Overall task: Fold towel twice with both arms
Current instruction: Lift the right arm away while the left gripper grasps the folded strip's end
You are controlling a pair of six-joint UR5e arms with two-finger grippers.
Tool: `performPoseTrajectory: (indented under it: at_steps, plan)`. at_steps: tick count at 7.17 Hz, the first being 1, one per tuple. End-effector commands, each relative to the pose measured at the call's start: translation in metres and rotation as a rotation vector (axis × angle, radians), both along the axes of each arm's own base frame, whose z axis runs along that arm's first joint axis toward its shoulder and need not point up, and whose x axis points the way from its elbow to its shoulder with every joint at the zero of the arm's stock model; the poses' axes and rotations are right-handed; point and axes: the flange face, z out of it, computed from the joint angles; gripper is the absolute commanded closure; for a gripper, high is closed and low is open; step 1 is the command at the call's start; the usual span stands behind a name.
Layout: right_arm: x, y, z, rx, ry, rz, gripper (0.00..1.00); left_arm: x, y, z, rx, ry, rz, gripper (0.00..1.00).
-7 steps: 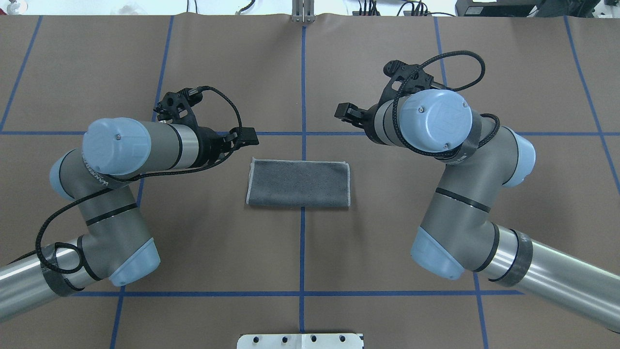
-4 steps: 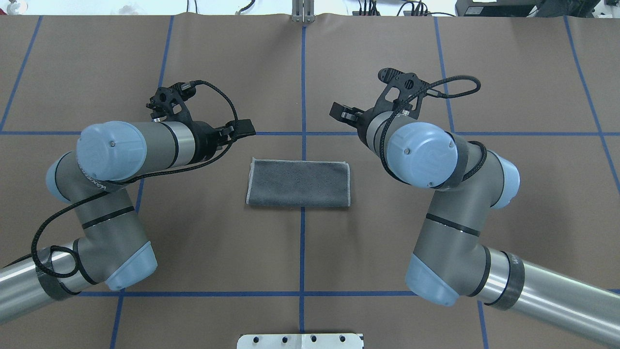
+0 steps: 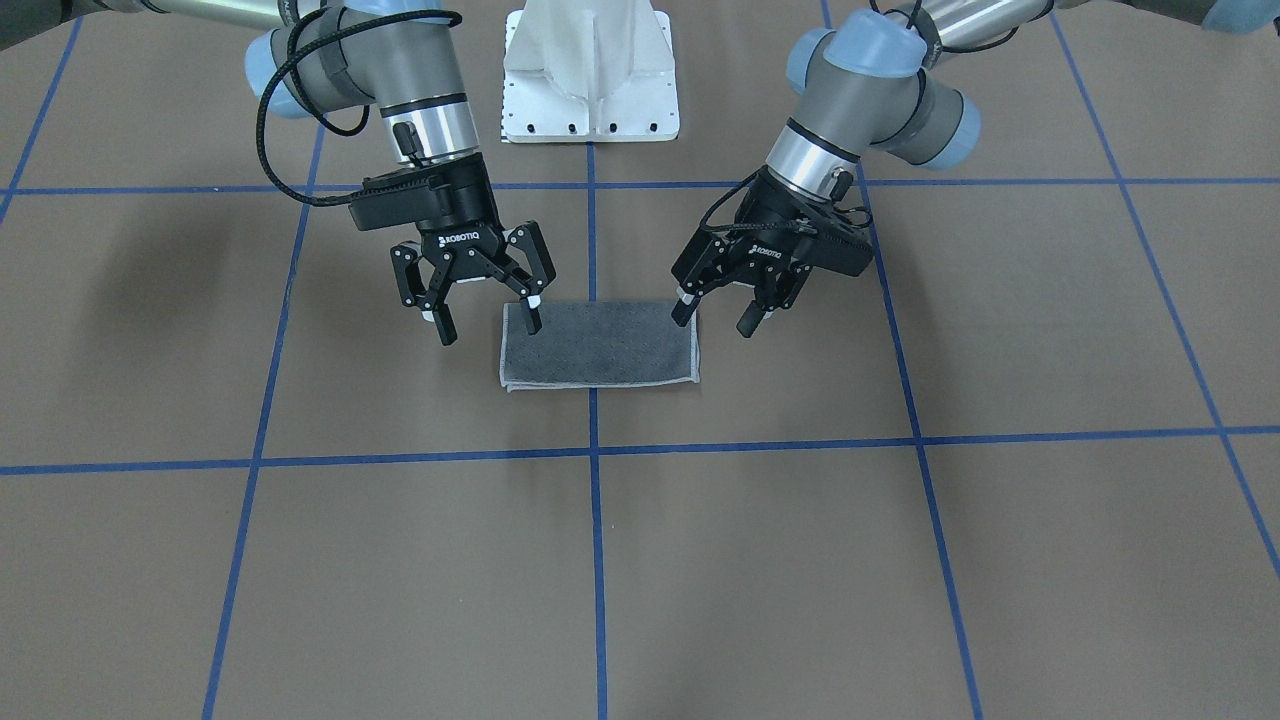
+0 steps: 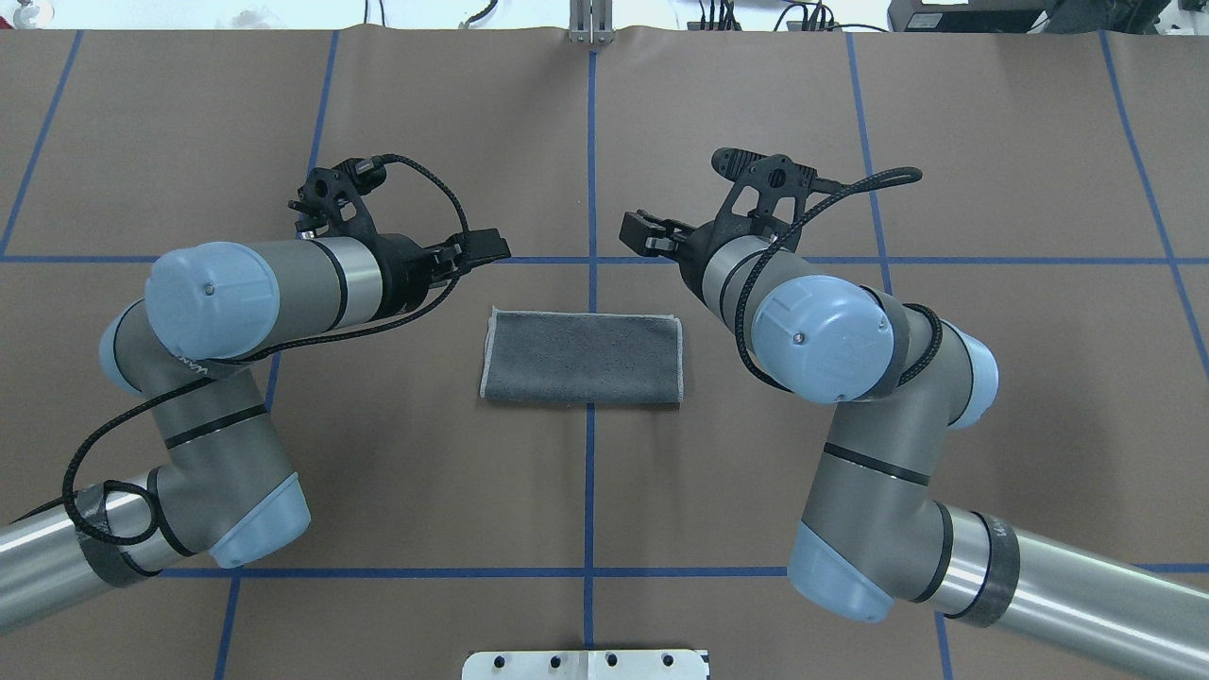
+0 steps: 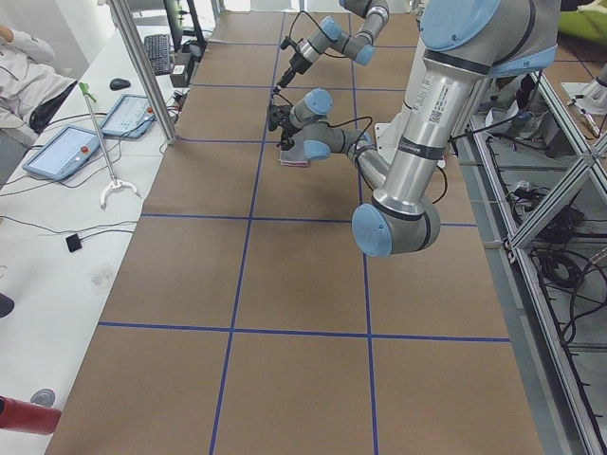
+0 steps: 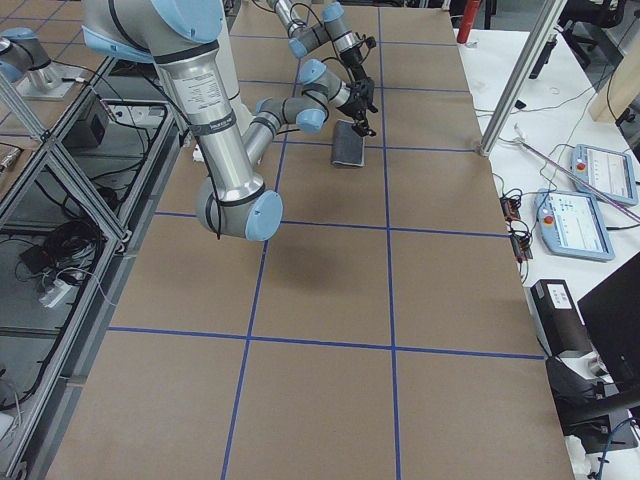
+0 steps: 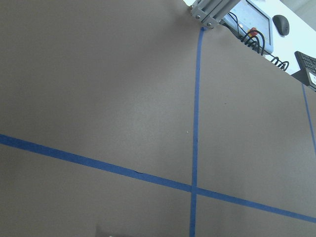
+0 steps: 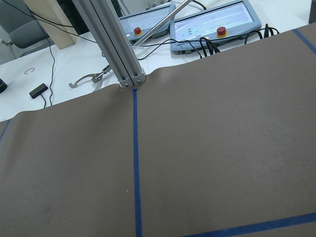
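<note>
Front-facing view: the towel (image 3: 597,345) lies folded in half, grey face up, mid-desk (image 3: 900,560). The left claw (image 3: 715,318) and right claw (image 3: 489,328) hang released, fingers spread and pointing down, at its two short ends. Overhead: the left arm (image 4: 208,302) and right arm (image 4: 850,378) bend inward at the elbows, wrists converging beyond the towel.

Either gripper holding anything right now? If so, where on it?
Nothing is held. The left gripper and right gripper are both open near the towel's short ends; it lies flat, ungripped.
</note>
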Motion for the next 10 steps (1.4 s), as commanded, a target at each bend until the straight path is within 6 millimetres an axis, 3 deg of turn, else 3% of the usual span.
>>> performPoseTrajectory:
  at_steps: [1, 2, 4, 5, 6, 8, 10]
  plan:
    - [0.033, -0.026, 0.025, -0.032, 0.058, -0.154, 0.0, -0.007, 0.003, 0.011, 0.011, 0.013, -0.004, 0.0]
    - [0.054, -0.045, 0.035, -0.046, 0.127, -0.224, 0.0, -0.005, 0.008, 0.021, 0.021, -0.019, 0.051, 0.0]
    - [0.114, -0.086, 0.054, -0.199, 0.158, -0.312, 0.0, -0.004, 0.02, 0.055, -0.054, -0.085, 0.154, 0.0]
    - [0.134, -0.098, 0.063, -0.151, 0.268, -0.381, 0.0, -0.001, 0.022, 0.068, -0.072, -0.103, 0.157, 0.0]
    - [0.153, -0.107, 0.074, -0.125, 0.314, -0.421, 0.0, 0.015, 0.034, 0.07, -0.088, -0.103, 0.177, 0.0]
    - [0.166, -0.111, 0.08, -0.135, 0.304, -0.416, 0.0, 0.039, 0.039, 0.071, -0.145, -0.088, 0.184, 0.02]
    - [0.167, -0.11, 0.08, -0.135, 0.3, -0.414, 0.0, 0.05, 0.048, 0.064, -0.271, -0.019, 0.164, 0.28]
